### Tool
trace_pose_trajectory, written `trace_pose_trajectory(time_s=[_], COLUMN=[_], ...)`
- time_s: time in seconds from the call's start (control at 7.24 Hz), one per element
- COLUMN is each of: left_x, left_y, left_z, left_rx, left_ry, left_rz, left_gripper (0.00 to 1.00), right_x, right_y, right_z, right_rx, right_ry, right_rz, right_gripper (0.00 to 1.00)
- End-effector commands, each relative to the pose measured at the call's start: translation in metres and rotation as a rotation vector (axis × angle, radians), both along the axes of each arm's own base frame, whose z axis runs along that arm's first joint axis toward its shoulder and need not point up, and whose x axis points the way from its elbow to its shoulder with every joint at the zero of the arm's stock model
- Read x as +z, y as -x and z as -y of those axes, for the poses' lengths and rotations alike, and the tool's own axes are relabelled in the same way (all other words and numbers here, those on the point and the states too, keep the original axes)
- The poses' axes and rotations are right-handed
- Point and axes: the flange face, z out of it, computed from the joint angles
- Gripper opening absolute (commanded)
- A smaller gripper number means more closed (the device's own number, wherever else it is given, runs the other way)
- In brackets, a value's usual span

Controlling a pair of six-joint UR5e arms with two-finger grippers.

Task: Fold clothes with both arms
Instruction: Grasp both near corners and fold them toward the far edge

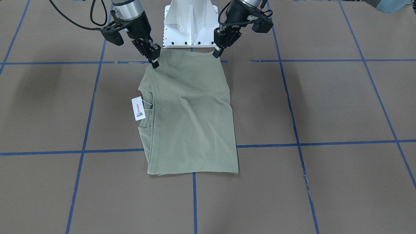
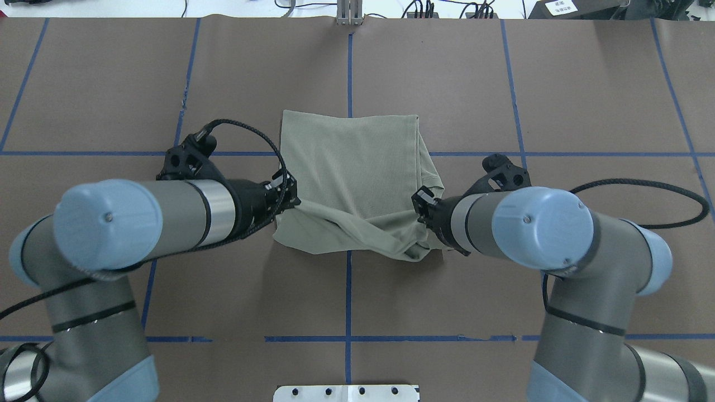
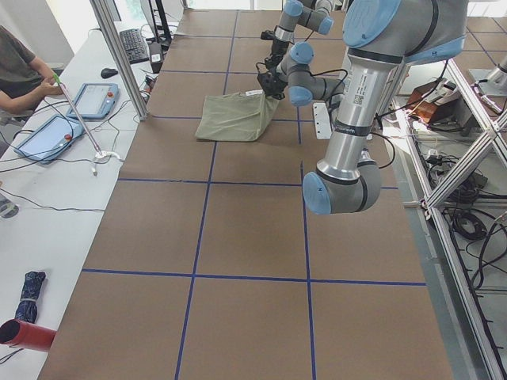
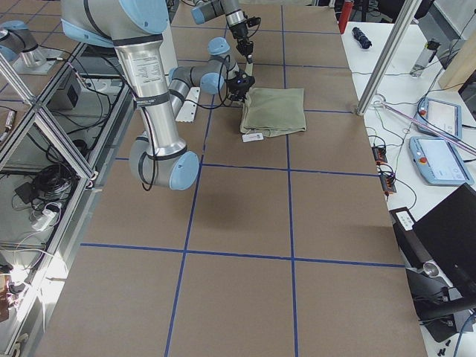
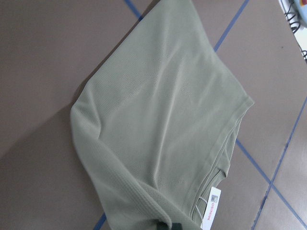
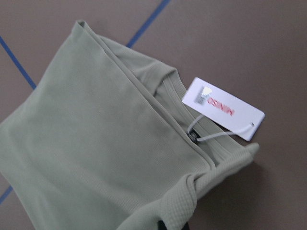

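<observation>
The clothes are one sage-green shirt (image 1: 191, 113) lying folded on the brown table, also seen from overhead (image 2: 352, 162). Its collar and white hang tag (image 1: 138, 109) point toward the robot's right. My left gripper (image 2: 290, 201) is shut on the near corner of the shirt's hem side. At the collar side, my right gripper (image 2: 420, 205) is shut on the near corner. The near edge is lifted and drawn between them. In the right wrist view the fabric (image 6: 96, 143) bunches at the fingers beside the tag (image 6: 223, 109). The left wrist view shows the shirt (image 5: 163, 120) spread below.
The white pedestal base (image 1: 191, 22) stands just behind the lifted edge. Blue tape lines (image 1: 195, 201) grid the brown table. A person (image 3: 16, 71) sits at a side table with tablets (image 3: 95, 99) beyond the table's far edge.
</observation>
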Motion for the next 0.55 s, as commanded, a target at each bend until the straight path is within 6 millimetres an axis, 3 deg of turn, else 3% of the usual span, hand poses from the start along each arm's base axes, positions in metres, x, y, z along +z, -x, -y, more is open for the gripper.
trace_pose_trajectory(time_s=[0.0,0.14,0.28,0.41], left_x=[0.032,0.054,0.065,0.068], left_y=[-0.009,-0.022,-0.02,-0.021], left_z=[0.068,0.086,0.102,0.114], left_rx=[-0.057,-0.069,-0.086,-0.092], left_ry=[-0.055,-0.061,-0.076,-0.087], left_rz=[0.072,0.066,0.068,0.09], left_gripper=[0.0,0.0,0.0,0.0], right_x=[0.015,0.018,0.019,0.031], right_y=[0.032,0.05,0.06,0.055], right_z=[0.078,0.111,0.149,0.17], right_rx=[0.049,0.056,0.047,0.036], right_ry=[0.002,0.011,0.025,0.038], right_rz=[-0.101,-0.122,-0.11,-0.067], right_gripper=[0.0,0.0,0.0,0.0])
